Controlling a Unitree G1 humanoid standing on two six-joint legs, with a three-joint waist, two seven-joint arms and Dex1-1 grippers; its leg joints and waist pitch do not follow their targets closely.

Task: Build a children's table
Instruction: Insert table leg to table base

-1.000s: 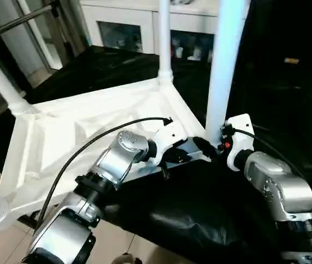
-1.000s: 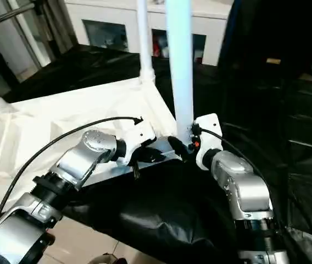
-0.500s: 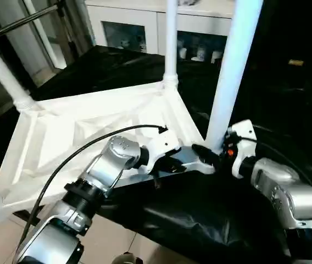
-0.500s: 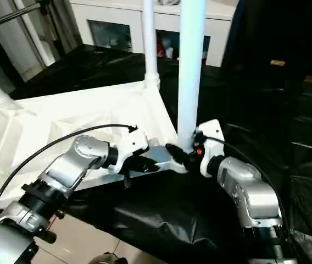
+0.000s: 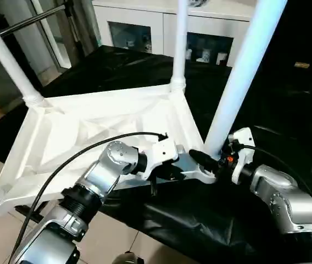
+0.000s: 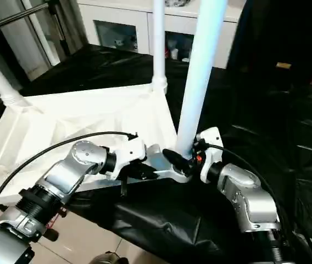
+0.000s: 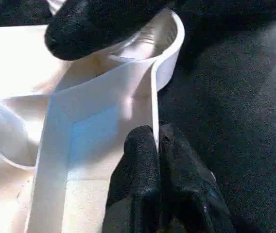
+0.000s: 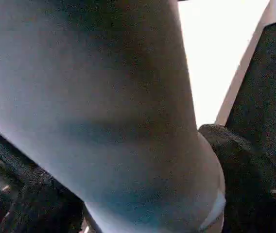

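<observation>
The children's table (image 5: 90, 129) lies upside down on a black cloth (image 5: 211, 220), with its legs pointing up. The left gripper (image 7: 157, 145), at about seven o'clock, pinches the table's near rim with closed fingers. At four o'clock, the right gripper (image 5: 208, 161) holds the tilted leg (image 5: 238, 77) near its base.

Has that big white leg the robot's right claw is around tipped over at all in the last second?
Yes. The leg now leans to the right at its top, measured against the upright far leg; a second ago both stood roughly parallel.
</observation>
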